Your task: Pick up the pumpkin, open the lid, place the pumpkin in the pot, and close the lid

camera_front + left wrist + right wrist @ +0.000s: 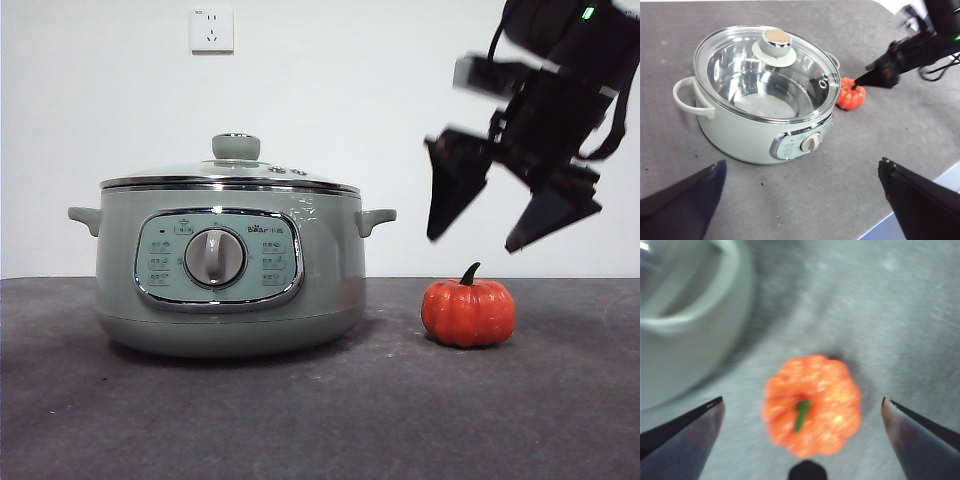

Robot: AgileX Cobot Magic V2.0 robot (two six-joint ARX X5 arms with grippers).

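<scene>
One pumpkin (468,312), one pot (228,268), one lid (232,170).

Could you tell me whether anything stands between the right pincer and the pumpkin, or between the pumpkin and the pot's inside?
Nothing blocks the open right pincer above the pumpkin. The lid closes the pot.

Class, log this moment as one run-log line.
right gripper: open, above pumpkin | left gripper: open, waiting | lid: on pot
</scene>
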